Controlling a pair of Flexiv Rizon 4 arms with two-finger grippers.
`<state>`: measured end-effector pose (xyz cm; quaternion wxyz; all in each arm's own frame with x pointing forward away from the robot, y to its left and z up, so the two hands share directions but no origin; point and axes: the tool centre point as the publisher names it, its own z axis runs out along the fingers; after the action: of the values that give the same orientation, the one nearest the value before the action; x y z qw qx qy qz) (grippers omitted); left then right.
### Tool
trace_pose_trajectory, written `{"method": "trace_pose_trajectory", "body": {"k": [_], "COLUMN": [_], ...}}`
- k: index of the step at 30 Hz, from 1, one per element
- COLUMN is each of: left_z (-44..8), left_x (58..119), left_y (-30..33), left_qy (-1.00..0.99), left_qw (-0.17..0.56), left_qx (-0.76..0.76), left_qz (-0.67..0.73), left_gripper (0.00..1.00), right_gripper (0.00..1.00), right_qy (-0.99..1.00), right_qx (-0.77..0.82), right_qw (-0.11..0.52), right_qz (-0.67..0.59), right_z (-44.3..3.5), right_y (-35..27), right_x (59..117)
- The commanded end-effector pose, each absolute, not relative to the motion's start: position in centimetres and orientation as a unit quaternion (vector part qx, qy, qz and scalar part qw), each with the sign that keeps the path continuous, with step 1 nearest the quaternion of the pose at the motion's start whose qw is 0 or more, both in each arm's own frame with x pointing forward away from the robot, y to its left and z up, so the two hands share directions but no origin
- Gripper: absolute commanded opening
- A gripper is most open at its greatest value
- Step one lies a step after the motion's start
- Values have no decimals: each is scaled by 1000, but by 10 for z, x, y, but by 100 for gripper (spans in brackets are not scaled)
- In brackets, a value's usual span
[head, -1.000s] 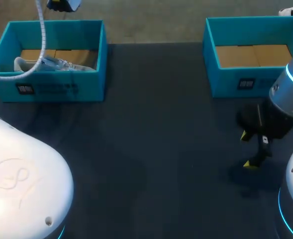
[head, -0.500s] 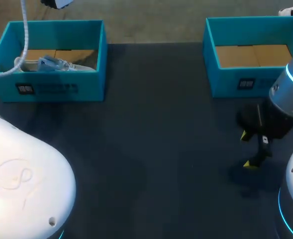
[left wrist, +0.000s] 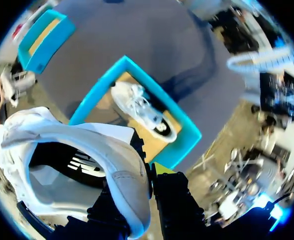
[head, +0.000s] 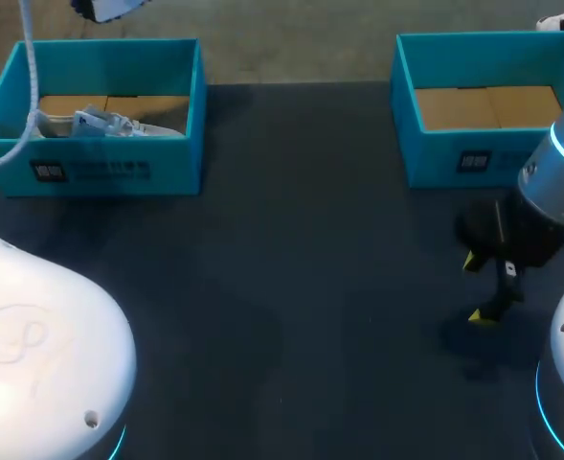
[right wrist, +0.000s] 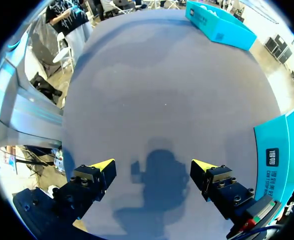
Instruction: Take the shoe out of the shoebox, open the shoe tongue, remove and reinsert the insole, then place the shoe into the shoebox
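My left tool (left wrist: 143,174) is clamped on the white sneaker (left wrist: 82,150), its fingers pinching the wall of the shoe's opening from both sides. It holds the sneaker in the air above the left shoebox (left wrist: 189,137). A second sneaker (left wrist: 139,107) sits upright in that box, on the cardboard floor. Across the dark worktop (head: 291,287), the right shoebox (head: 454,158) shows only its cardboard base. My right tool (right wrist: 154,172) hangs just in front of that box, low over the worktop, with its fingers spread wide and nothing between them.
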<state>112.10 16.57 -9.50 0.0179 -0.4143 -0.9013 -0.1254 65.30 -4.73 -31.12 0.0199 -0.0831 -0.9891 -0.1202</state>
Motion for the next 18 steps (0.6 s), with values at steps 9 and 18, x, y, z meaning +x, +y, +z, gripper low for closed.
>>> {"method": "trace_pose_trajectory", "body": {"k": [9,18], "left_z": [-100,-100], "left_x": [1144,1144], "left_y": [218,218], "left_qy": [-802,-802], "left_qw": [-32,-32], "left_qx": [-586,-586], "left_qz": [-115,-115], "left_gripper": [0,0], "right_gripper": [100,100], "right_qy": [-989,-989], "right_qx": [-83,-83], "right_qw": [18,18], "right_qz": [-120,-120], "right_z": [-312,-312], "right_y": [-48,-48], "right_x": [652,652]}}
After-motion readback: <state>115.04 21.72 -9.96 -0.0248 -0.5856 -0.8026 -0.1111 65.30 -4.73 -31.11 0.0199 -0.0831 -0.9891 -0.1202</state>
